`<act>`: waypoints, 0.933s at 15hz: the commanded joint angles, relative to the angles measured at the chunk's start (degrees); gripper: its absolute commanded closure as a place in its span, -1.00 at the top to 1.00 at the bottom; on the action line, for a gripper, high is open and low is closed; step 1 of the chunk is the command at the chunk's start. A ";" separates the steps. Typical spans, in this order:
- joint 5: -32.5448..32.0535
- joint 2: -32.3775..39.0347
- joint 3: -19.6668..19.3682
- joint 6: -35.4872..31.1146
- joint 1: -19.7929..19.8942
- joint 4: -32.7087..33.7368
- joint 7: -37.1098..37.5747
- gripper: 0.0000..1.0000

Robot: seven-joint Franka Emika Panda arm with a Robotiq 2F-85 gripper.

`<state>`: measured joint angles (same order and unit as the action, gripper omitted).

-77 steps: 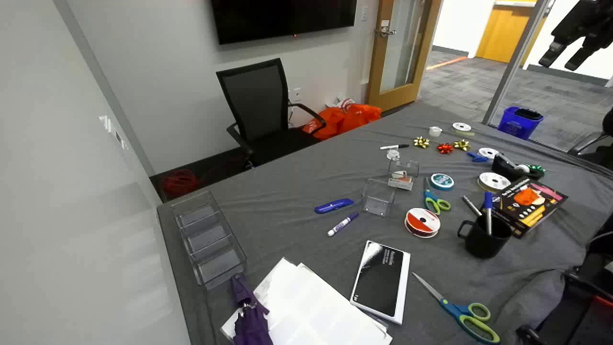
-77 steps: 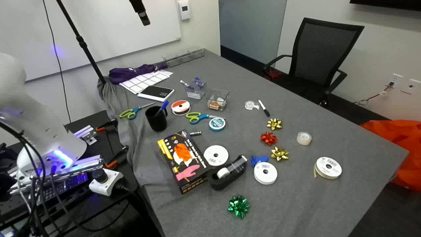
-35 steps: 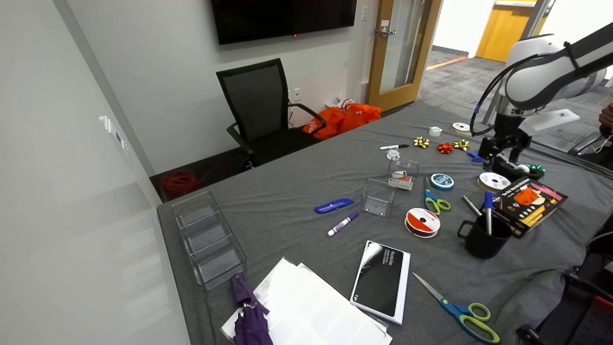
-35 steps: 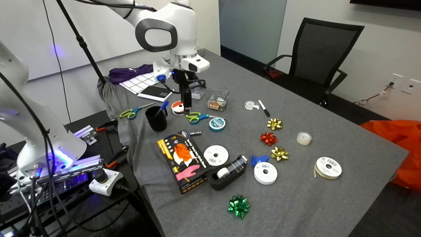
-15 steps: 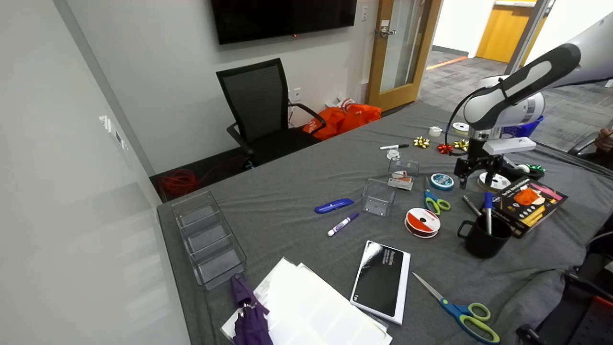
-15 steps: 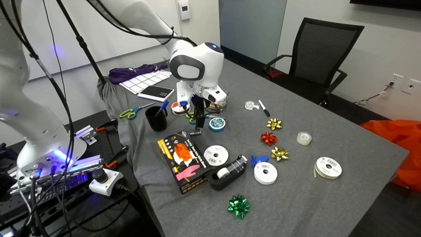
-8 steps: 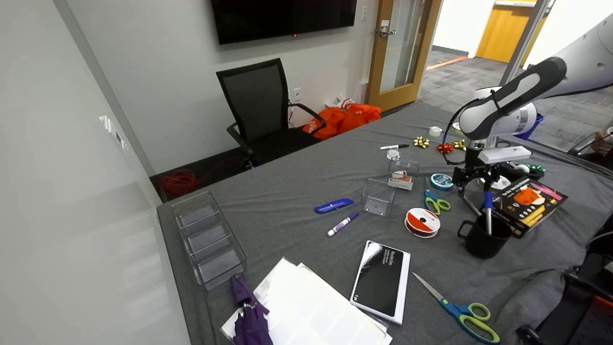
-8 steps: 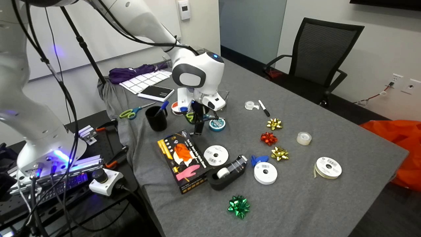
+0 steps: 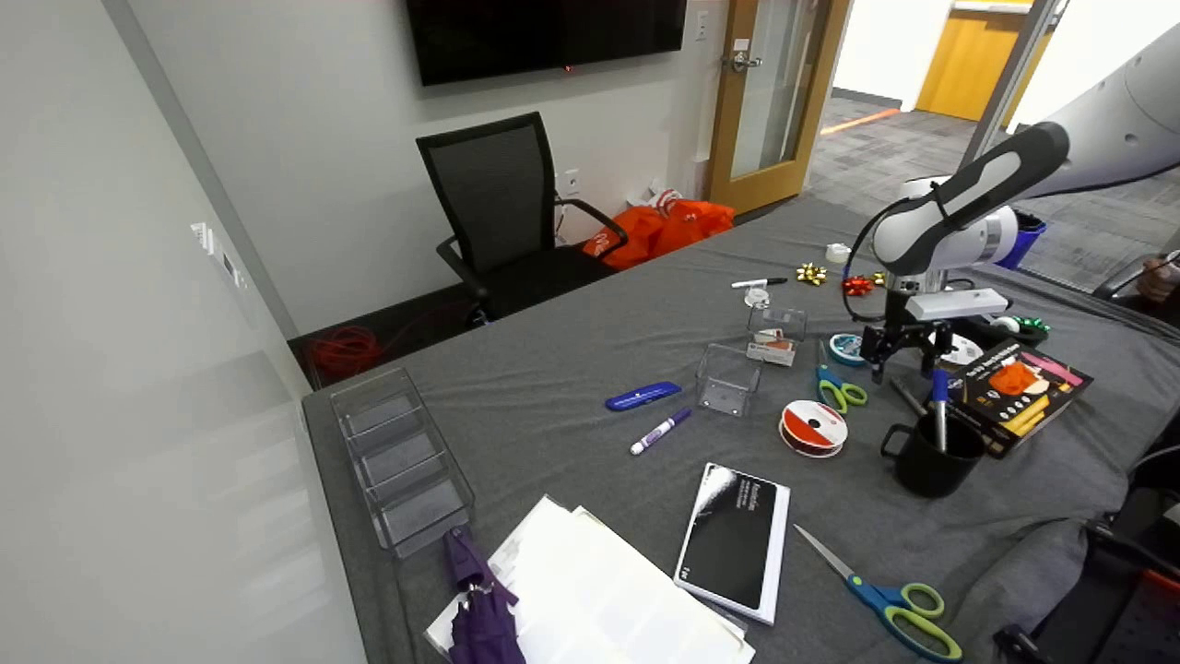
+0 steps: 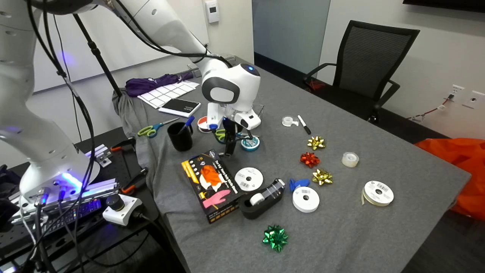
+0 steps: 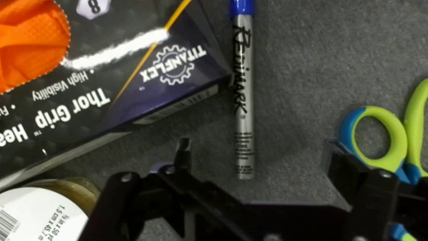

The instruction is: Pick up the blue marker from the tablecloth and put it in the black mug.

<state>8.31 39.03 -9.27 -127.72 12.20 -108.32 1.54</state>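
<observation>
I have the white arm (image 10: 170, 31) bent, black hand (image 11: 259, 152) downward, jaws apart | wrist view: silver-barrelled blue-capped marker (image 11: 244, 93) between them on creased grey cloth surface (image 10: 341, 235) | black cylindrical mug (image 9: 933, 472) nearer robot-side edge

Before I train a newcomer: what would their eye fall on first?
Probably the white robot arm, bent over the grey tablecloth in both exterior views. In the wrist view, the blue-capped silver marker stands out, its lower end seen between the open jaws. Orange bags near the glass door come next.
</observation>
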 commanded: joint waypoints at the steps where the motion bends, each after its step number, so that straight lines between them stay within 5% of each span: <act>1: 0.64 1.95 0.82 -0.68 1.13 1.96 0.42 0.66; 4: 0.42 2.57 0.74 -1.25 1.09 2.27 0.51 0.37; 5: 0.41 2.74 0.74 -1.37 1.11 2.38 0.47 -0.04; 7: 0.42 3.11 0.78 -1.34 1.17 2.69 0.43 -0.14; 12: 0.41 3.23 0.79 -1.14 1.19 3.04 0.43 -0.86; 14: 0.33 3.20 0.75 -1.08 1.17 3.04 0.42 -0.99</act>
<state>8.31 41.22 -9.27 -128.39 12.24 -106.21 1.94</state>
